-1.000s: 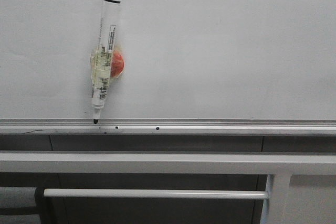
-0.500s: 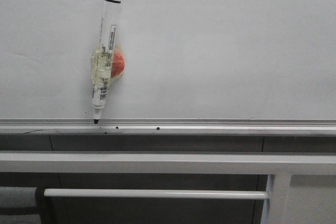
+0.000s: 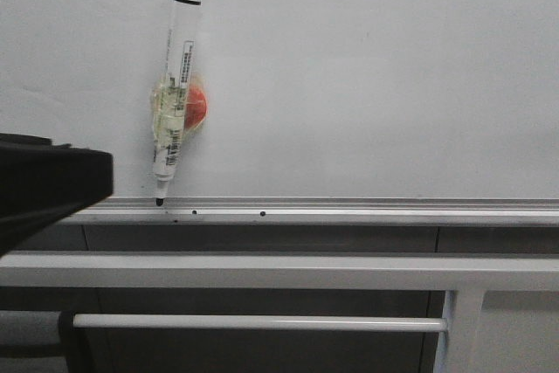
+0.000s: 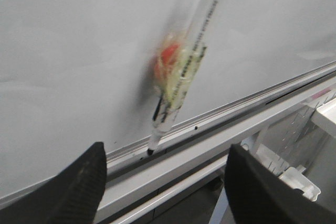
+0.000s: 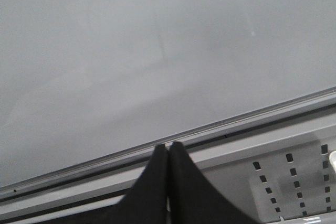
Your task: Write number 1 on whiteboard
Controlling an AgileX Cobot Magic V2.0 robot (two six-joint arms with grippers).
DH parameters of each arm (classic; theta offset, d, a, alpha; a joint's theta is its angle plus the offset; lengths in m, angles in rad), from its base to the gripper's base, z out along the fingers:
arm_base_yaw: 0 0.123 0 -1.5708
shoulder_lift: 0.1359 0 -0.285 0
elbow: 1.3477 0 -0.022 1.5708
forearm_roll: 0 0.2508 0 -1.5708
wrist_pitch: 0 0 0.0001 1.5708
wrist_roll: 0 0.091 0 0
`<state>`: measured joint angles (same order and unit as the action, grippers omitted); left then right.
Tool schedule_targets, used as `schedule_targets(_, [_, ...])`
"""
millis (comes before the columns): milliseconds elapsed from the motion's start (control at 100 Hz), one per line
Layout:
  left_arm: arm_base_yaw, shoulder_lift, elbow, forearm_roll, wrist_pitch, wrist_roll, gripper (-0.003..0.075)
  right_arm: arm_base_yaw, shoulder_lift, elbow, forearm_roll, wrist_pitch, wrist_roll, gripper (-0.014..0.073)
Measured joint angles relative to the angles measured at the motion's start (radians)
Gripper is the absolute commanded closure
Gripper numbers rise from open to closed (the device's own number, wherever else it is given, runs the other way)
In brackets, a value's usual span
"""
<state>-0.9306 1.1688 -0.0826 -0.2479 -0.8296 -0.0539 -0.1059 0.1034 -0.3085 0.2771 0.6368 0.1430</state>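
On the glossy white whiteboard [image 3: 367, 67], a clear-barrelled black-capped marker [image 3: 175, 93] hangs near upright, tip on the silver aluminium edge rail [image 3: 367, 207], taped over a round red blob, maybe a magnet [image 3: 197, 107]; blurred in the wrist view. No stroke of number 1 drawn. Left gripper [image 4: 163, 182] matte black, spread wide, empty. Right gripper [image 5: 168, 182] pressed closed, holding nothing.
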Motion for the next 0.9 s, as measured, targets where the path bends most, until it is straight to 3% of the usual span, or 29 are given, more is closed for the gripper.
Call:
schedule_targets(140, [-0.077,0.181,-0.004,-0.051,-0.208,0.0,0.0281,0.0,0.0,-0.004,0.097,0.005,-0.134,0.0657])
schedule_targets(240, [-0.114,0.295,-0.007,-0.066,-0.283,0.0,0.0282,0.0,0.0,-0.006,0.141,0.009,-0.189,0.0657])
schedule_targets(460, [-0.142,0.432,-0.033,-0.139,-0.301,0.0,0.0282,0.0,0.0,-0.006,0.152,0.01,-0.203,0.0657])
schedule_targets(810, [-0.144,0.441,-0.127,-0.214,-0.306,0.077,0.0284,0.0,0.0,-0.006,0.154,0.012,-0.205,0.0657])
schedule_targets(900, [-0.144,0.441,-0.154,-0.225,-0.308,0.099,0.0323,0.0,0.0,-0.006,0.154,0.012,-0.205,0.0657])
